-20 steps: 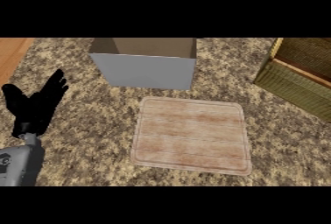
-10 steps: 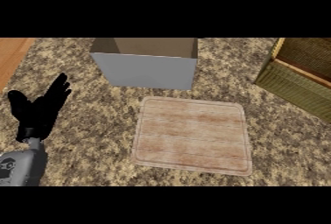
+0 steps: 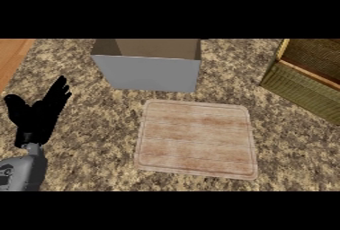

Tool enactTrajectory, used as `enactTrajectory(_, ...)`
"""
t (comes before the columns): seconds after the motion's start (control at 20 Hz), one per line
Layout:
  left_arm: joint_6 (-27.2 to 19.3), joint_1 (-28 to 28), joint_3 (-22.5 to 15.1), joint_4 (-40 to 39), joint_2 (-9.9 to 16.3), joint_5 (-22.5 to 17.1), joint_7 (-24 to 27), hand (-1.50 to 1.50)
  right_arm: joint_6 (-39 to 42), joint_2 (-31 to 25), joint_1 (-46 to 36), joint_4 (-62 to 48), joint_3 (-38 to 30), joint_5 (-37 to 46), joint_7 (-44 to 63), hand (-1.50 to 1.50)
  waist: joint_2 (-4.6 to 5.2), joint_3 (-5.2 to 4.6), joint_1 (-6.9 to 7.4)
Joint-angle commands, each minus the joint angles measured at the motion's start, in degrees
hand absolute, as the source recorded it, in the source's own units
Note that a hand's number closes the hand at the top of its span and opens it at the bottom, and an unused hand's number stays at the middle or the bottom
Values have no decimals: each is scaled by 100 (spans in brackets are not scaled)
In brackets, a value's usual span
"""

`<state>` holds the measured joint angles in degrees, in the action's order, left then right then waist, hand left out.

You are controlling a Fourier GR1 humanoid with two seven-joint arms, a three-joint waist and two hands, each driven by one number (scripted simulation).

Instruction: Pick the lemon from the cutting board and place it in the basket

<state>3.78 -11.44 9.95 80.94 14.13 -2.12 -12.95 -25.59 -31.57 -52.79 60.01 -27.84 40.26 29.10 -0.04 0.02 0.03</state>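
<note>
While I am looking down at the speckled granite table point(image 3: 86, 166), I am finding no lemon anywhere: the pale wooden cutting board point(image 3: 196, 138), lying near the table's middle, is showing only bare wood. My left robot hand point(image 3: 36, 114) is resting near the table's left edge, fingers straight and spread wide, holding nothing. My right robot hand is not appearing at all. Off to the board's right, the olive woven wicker basket point(image 3: 302, 85) is sitting at the table's right edge, toward the far corner. A grey open-topped box point(image 3: 147, 72) is standing just beyond the board's far edge. Since the lemon is out of sight, I cannot tell which way it lies from my robot hand, nor its long axis. I am judging the right arm better placed for the basket.
</note>
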Motion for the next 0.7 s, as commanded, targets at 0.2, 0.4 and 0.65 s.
enactTrajectory(0.2,-36,-24,58,-14,0,-9,-55,0,378,-517,845,1026,-1148,-1351,119,-150,-18,-1,-94)
enactTrajectory(0.4,-71,199,77,120,-4,24,-49,0,1502,-814,1986,1967,-1739,-2186,297,-150,-50,0,-198)
enactTrajectory(0.65,-23,133,136,189,47,-77,-244,0,2870,-1391,2976,1923,-2707,-3310,-133,-150,-44,8,-237)
